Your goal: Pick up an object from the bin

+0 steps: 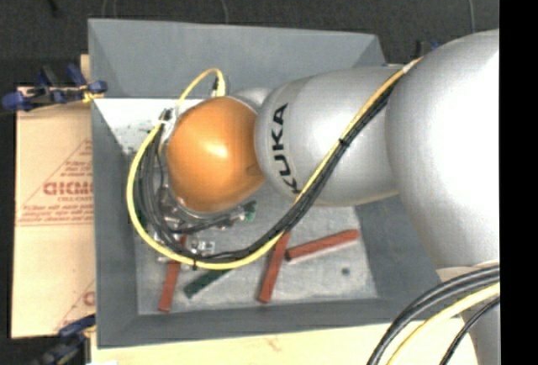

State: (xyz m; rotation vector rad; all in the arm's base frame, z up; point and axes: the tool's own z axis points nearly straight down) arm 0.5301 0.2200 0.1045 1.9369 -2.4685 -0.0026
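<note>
The silver arm (pixel 353 145) bears black KUKA lettering (pixel 282 148), an orange dome (pixel 210 155), yellow and black cables (pixel 130 187).

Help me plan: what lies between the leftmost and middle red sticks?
A dark green piece lies between the leftmost red stick and the middle red stick in the camera view.

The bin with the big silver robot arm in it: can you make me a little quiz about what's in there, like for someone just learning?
1. True or false: the red-brown sticks lie on the floor of the grey bin, on the side towards the bottom of the camera view.
2. The round cover on the wrist of the arm is: A blue, B orange, C green.
3. How many red-brown sticks can you count, and what colour is the small flat thing lying between two of them?

Key: 1 true. 2 B. 3 three sticks; dark green.
</note>
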